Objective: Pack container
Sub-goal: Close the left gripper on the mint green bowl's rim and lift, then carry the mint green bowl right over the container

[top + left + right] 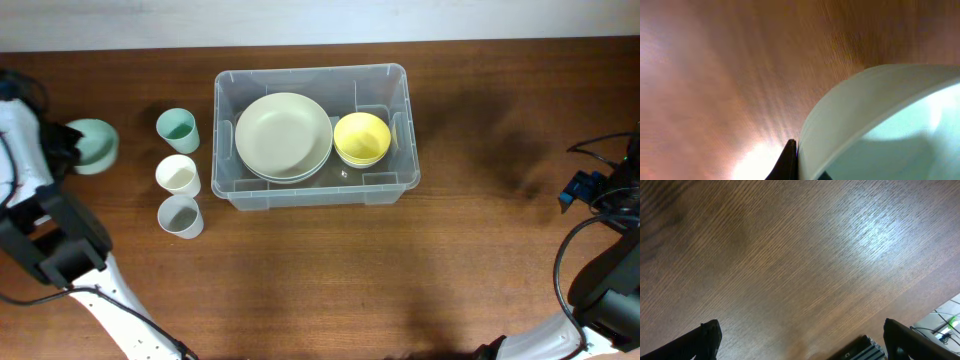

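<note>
Left fingers (789,162) pinch the rim of the pale green bowl (880,125). Right fingers (707,340) are spread wide above the counter (790,255).

Overhead looks straight down at the table (400,280); wrist cameras face its wood close up

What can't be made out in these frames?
Left gripper grip on the green bowl: the left wrist view crops the fingers at its bottom edge; overhead, the left arm covers them.
Plate count in the container: overhead, the top plate hides any beneath.
</note>
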